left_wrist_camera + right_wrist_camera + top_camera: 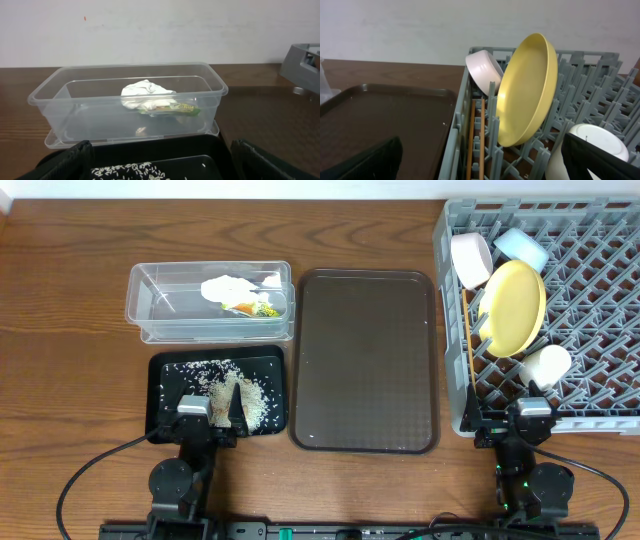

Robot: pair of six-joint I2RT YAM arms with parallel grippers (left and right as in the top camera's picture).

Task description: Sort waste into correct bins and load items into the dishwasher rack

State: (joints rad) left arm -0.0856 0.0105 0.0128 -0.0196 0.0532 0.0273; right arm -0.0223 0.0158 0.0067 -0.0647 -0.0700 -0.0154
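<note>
The clear tub holds the crumpled napkin and the green-yellow wrapper. Rice scraps lie in the black tray. My left gripper stands open over that tray's near edge, empty. In the left wrist view the napkin, wrapper and rice show ahead of the gripper. The dishwasher rack carries the yellow plate, pinkish bowl, blue bowl, white cup and chopsticks. My right gripper is open at its near wall.
A large dark brown serving tray lies between the bins and the rack, with nothing on it. In the right wrist view it sits left of the rack wall. Both arm bases stand at the table's near edge.
</note>
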